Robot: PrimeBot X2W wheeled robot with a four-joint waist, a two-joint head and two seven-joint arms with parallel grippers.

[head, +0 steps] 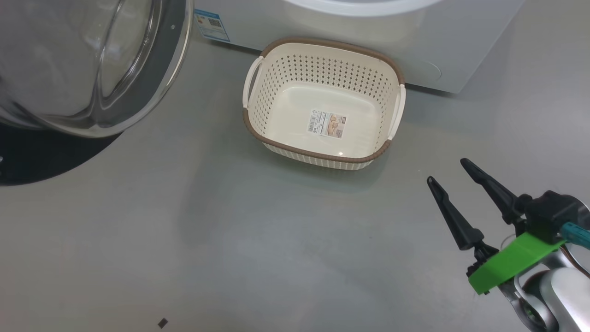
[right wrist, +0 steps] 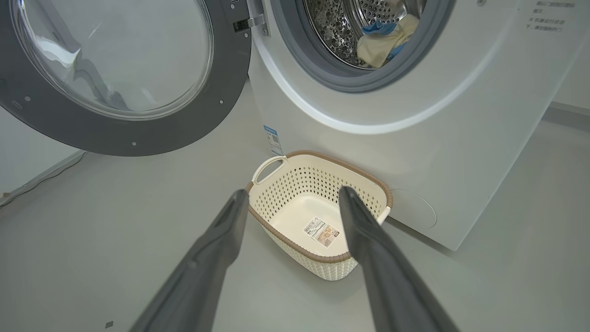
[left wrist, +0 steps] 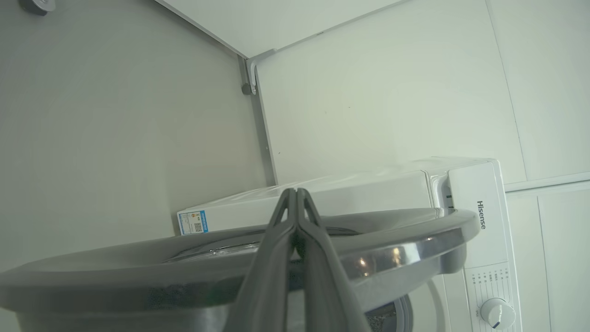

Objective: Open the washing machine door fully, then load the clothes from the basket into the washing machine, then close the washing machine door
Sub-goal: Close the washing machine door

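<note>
Bare floor point(head: 230, 240) before the basket point(head: 322, 69) — the washing machine door point(right wrist: 138, 133) blocks the left; drum mouth point(right wrist: 341, 27) stands clear

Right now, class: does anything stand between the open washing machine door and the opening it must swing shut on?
Nothing visible does. The clothes lie inside the drum, apparently behind the gasket; the empty basket sits on the floor below the drum, seemingly lower than the washing machine door sweeps.
</note>
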